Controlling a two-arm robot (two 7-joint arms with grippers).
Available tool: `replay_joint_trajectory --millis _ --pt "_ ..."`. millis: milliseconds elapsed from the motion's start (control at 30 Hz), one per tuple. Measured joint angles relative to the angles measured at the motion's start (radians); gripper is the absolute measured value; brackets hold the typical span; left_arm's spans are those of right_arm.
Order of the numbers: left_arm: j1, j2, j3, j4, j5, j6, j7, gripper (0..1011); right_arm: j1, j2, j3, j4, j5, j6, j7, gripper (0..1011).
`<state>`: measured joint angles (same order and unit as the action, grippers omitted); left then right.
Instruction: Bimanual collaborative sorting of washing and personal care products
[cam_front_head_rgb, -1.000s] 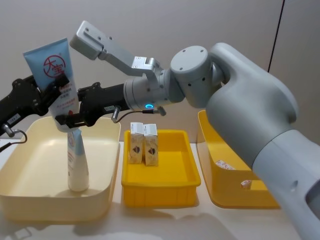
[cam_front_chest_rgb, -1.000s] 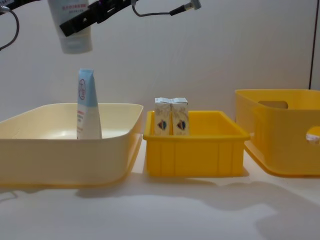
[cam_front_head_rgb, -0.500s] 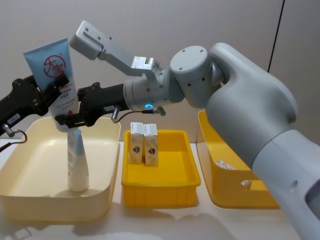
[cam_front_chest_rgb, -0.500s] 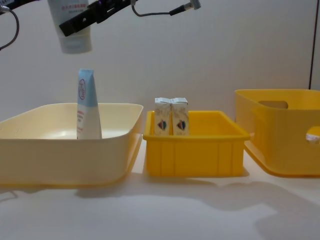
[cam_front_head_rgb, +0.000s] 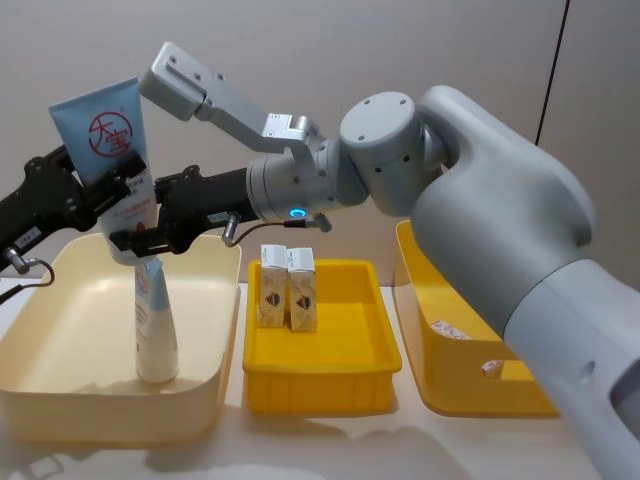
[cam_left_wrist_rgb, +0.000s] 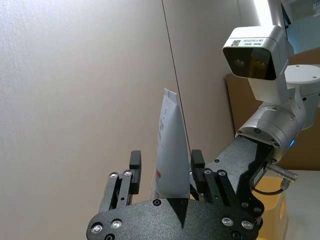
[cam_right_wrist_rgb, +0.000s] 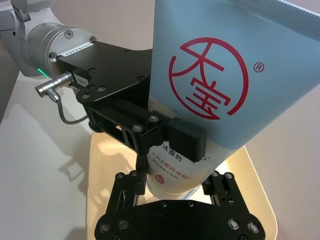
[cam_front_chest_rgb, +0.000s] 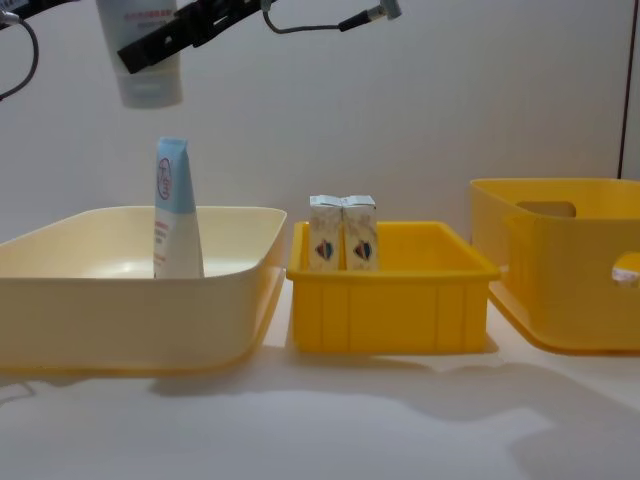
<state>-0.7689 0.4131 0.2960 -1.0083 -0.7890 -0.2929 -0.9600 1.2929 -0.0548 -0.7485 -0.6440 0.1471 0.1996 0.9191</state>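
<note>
Glossy flat-crimped tube (cam_front_head_rgb: 112, 150) between both grippers' jaws, seemingly pinched by the right one only

Above the cream bin (cam_front_head_rgb: 215, 330), the air is crowded: the left pincer (cam_front_head_rgb: 100, 190) opens around one raised tube that the right pincer (cam_front_head_rgb: 140, 235) clamps, and the right arm (cam_front_head_rgb: 330, 175) spans across over the small yellow tray (cam_front_head_rgb: 385, 345). Under the raised tube, a second tube (cam_front_chest_rgb: 175, 215) stands upright in the cream bin; the bin's floor left of it lies bare. Two cartons (cam_front_chest_rgb: 342, 233) occupy the tray's far end, its near part is free. The desk (cam_front_chest_rgb: 320, 420) in front is bare.
</note>
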Motion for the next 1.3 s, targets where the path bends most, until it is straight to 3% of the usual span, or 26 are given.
replay_joint_trajectory --millis 300,500,733,1000,1300 --pt "0.000 0.000 0.000 0.000 0.000 0.000 0.000 866 -0.004 0.010 -0.002 -0.018 0.000 0.010 -0.008 598" --pt "0.000 0.000 0.000 0.000 0.000 0.000 0.000 992 -0.019 0.039 -0.002 -0.069 -0.004 0.037 -0.035 599" --pt "0.000 0.000 0.000 0.000 0.000 0.000 0.000 1003 -0.038 0.090 0.000 -0.146 -0.014 0.079 -0.067 599" --pt "0.000 0.000 0.000 0.000 0.000 0.000 0.000 1003 -0.060 0.177 0.010 -0.259 -0.030 0.161 -0.115 599" --pt "0.000 0.000 0.000 0.000 0.000 0.000 0.000 1003 -0.068 0.243 0.026 -0.336 -0.050 0.259 -0.172 598"
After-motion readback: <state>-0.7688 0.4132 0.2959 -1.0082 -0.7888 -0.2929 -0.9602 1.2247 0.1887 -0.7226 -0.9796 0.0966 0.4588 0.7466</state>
